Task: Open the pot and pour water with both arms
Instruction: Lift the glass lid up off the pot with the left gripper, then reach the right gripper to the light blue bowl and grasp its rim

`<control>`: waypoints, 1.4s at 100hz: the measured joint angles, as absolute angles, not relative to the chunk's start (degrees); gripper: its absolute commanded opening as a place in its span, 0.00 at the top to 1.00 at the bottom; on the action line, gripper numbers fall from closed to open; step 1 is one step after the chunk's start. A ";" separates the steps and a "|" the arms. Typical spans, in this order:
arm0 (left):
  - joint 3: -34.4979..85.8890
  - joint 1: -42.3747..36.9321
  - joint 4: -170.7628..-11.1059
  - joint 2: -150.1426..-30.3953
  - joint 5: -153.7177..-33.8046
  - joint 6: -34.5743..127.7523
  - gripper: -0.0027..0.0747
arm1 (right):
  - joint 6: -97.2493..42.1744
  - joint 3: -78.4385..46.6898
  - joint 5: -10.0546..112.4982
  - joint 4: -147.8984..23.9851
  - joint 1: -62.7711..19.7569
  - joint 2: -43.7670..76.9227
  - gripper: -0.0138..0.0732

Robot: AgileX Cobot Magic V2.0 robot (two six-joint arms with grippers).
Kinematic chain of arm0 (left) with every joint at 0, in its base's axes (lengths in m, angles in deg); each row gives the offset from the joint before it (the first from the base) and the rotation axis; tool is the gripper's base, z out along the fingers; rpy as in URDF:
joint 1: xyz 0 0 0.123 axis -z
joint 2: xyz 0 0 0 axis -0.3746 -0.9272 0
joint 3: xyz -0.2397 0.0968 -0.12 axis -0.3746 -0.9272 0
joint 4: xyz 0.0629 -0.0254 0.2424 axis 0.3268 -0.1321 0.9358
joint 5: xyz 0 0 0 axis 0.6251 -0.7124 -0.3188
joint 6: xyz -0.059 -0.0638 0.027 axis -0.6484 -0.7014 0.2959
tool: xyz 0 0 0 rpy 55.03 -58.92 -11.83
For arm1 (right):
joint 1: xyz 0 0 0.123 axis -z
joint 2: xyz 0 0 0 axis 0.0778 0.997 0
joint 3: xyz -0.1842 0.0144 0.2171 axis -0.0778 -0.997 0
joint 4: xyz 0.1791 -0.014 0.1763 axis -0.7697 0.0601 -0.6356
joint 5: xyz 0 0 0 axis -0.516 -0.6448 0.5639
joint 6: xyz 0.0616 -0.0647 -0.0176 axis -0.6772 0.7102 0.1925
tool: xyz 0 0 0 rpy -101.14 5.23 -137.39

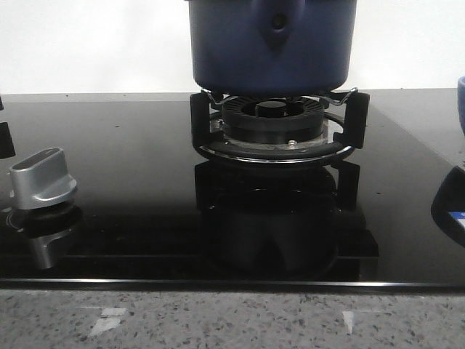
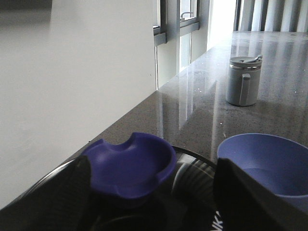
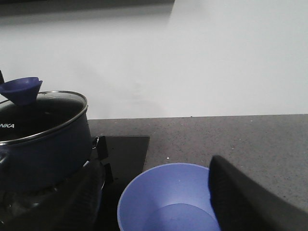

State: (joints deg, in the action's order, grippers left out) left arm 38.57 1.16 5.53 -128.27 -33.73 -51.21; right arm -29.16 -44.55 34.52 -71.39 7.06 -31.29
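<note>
The dark navy pot [image 1: 240, 51] stands on the burner at the middle back. It also shows in the right wrist view [image 3: 43, 154], with a glass lid [image 3: 43, 113] and a blue knob [image 3: 21, 90] on it. My left gripper [image 2: 154, 204] is open just above the lid [image 2: 192, 178], with the lid knob [image 2: 130, 163] between its fingers, nearer one of them. My right gripper [image 3: 166, 211] is open with a light blue cup [image 3: 168, 197] between its fingers; a flat level in the cup may be water. Neither gripper shows in the front view.
The burner grate [image 1: 276, 127] sits on a black glass hob [image 1: 131, 218] with a silver stove knob [image 1: 42, 178] at the left. The cup's edge [image 1: 461, 102] shows at the right. A grey lidded canister [image 2: 243, 81] stands further along the granite counter [image 3: 231, 139]. A white wall is behind.
</note>
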 measured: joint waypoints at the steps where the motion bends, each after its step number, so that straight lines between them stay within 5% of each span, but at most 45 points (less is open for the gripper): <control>1: 38.80 1.16 5.40 -128.27 -33.73 -51.21 0.35 | -29.16 -44.55 34.52 -71.39 7.06 -31.29 0.34; 114: 45.33 4.92 1.96 -136.15 -37.41 -53.26 0.36 | -29.16 -44.55 31.32 -72.46 7.06 -31.29 0.34; 140: 45.33 4.92 0.18 -136.15 -37.27 -53.39 0.57 | -29.16 -44.55 31.18 -72.81 7.06 -31.29 0.34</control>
